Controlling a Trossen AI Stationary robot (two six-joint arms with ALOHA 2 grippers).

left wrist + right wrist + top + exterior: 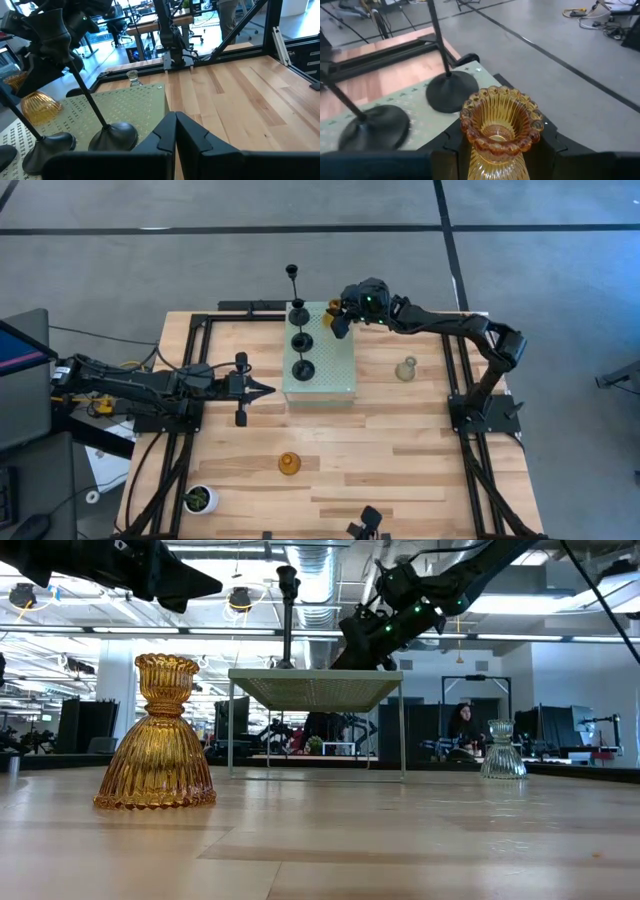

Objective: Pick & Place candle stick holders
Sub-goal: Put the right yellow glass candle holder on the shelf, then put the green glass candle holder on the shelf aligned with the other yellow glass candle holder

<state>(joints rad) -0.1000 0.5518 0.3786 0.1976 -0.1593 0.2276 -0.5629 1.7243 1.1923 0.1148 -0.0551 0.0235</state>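
Three black candle stick holders (pixel 302 340) stand on their round bases in a row on the pale green perforated block (pixel 335 375). My right gripper (pixel 340 320) is over the block's far part, part open around an amber holder (pixel 497 130). A second amber holder (pixel 289 464) stands on its base on the table toward the near side. A pale grey-green holder (pixel 405 369) stands right of the block. My left gripper (pixel 262 389) is shut and empty, hovering by the block's left edge. My right gripper has the amber holder's ribbed body below its beaded cup (pixel 492 162) between its two fingers, one on each side. The fingers slant down from above. The flared base (pixel 40 107) is at the block's top; whether it rests there I cannot tell.
A white pot with a green plant (pixel 200 500) stands at the table's near left corner. The block stands raised on thin legs (pixel 403 730). Bare wood lies between the block and the near amber holder (pixel 160 735). A person sits in the room beyond (pixel 465 725).
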